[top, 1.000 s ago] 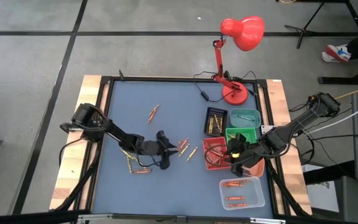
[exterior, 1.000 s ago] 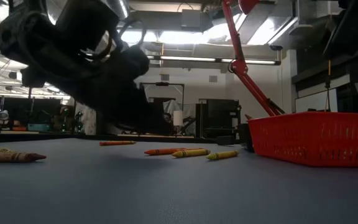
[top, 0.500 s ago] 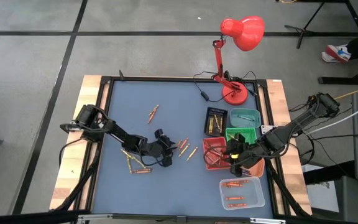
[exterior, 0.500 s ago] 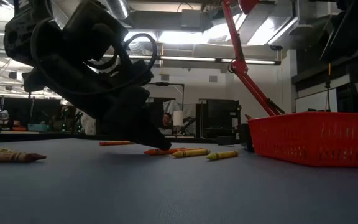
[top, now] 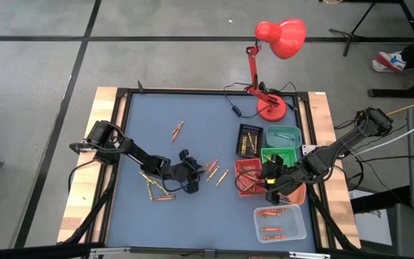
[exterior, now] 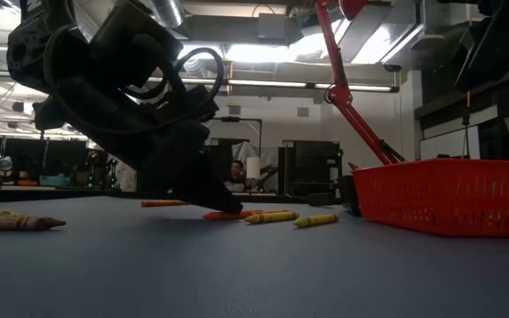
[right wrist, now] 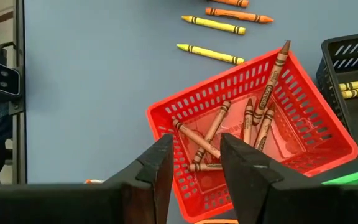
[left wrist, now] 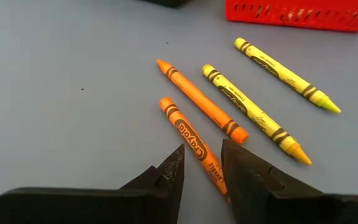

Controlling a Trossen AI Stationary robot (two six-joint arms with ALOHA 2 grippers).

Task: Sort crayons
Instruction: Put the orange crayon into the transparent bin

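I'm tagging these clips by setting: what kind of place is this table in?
Probably a robotics lab or workshop. The low view shows a large room with ceiling strip lights and dark equipment racks behind the table; the high view shows bare concrete floor and a tripod nearby.

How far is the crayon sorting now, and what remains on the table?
Partly done: crayons already lie in the red tray, the black tray and the clear tray. In hand: the open left gripper straddles an orange crayon, not yet gripped. The right gripper hovers open over the red tray. Left: two yellow crayons, another orange one and several more loose crayons on the table.
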